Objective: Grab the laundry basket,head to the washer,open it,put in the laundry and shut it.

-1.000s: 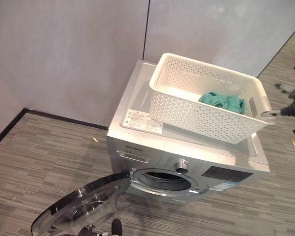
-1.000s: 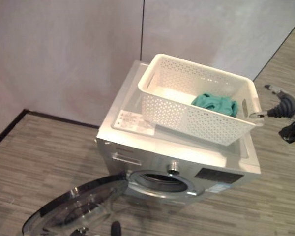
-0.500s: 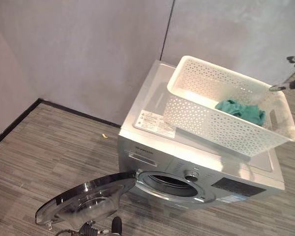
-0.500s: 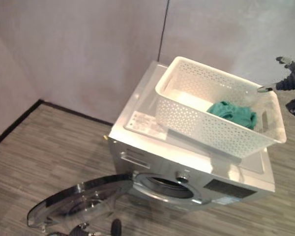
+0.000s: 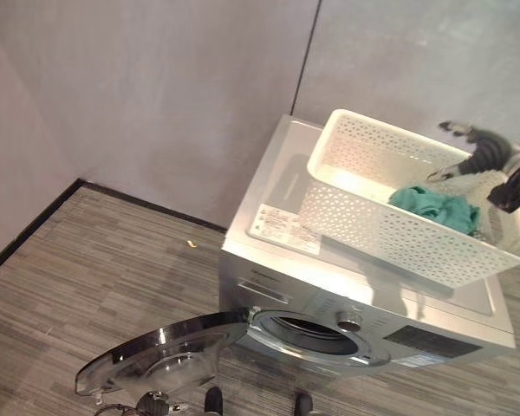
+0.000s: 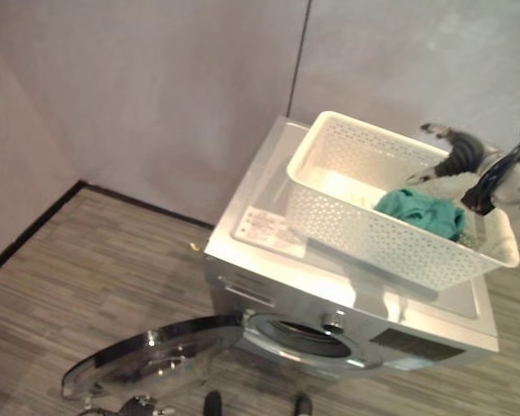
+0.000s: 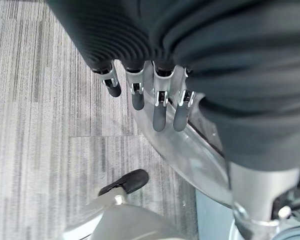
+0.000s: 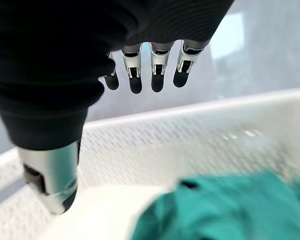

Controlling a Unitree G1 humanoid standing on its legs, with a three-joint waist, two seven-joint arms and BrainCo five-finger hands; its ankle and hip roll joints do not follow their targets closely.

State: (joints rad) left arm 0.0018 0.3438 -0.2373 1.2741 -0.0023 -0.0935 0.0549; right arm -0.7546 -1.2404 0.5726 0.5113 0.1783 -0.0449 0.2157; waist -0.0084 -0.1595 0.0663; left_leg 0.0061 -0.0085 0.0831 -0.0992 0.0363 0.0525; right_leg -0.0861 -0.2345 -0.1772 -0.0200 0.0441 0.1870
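A white perforated laundry basket (image 5: 390, 232) stands on top of the silver washer (image 5: 282, 186), at its right side. A teal cloth (image 5: 438, 208) lies inside the basket. My right hand (image 5: 475, 152) hovers over the basket's far right part, just above the cloth (image 8: 225, 210), open with straight fingers (image 8: 157, 75) and holding nothing. The washer's round door (image 5: 160, 357) hangs open to the left, and the drum opening (image 5: 316, 329) is dark. My left hand (image 7: 159, 107) is low by the door's rim (image 7: 190, 157), open and apart from it.
Grey wall panels stand right behind the washer. Grey striped carpet (image 5: 87, 277) spreads to the left and in front. A small yellow scrap (image 5: 191, 243) lies on the floor near the wall. The open door takes up room in front of the washer's left side.
The camera has shifted, so the washer sits further right in view. My right hand has moved from the basket's right handle to above its inside, near the cloth.
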